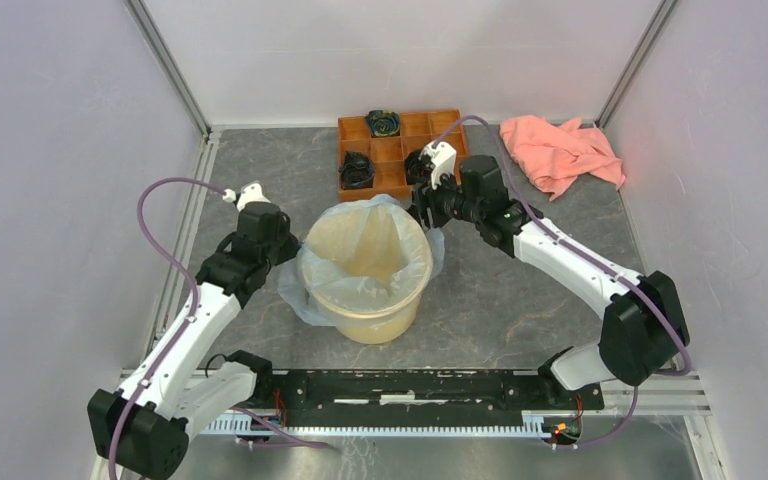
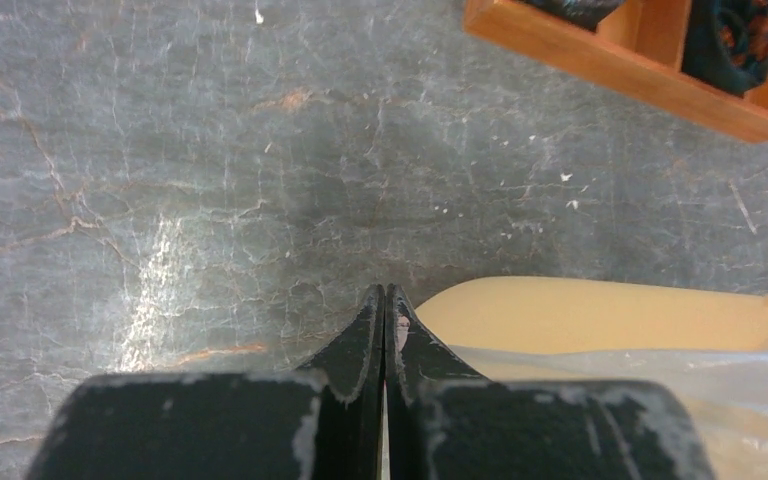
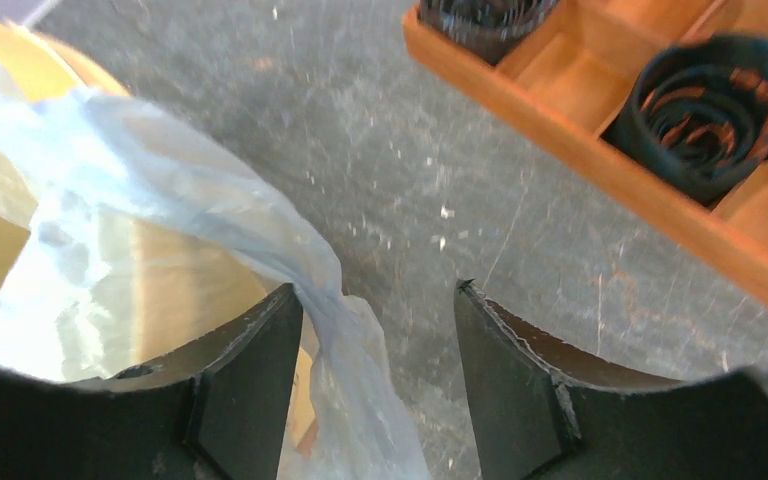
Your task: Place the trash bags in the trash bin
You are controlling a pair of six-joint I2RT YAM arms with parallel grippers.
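Trash bag (image 1: 365, 250) lines the yellow bucket (image 1: 385, 325) mid-worktop (image 1: 520, 290), edges draped over the rim. Right end effector (image 3: 378, 300) is nearer: jaws apart at the bucket's 2 o'clock, loose bag fold at its 9 o'clock, partly in the gap. Left end effector (image 2: 385, 300) closed, apparently empty, at the bucket's 10 o'clock.

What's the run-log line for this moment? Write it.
trash bag: lining trash bin, draped over rim | left tool: shut, beside bin | right tool: open, over bag edge

Lab enclosure with white walls (image 1: 50, 150), aluminium frame (image 1: 171, 70).
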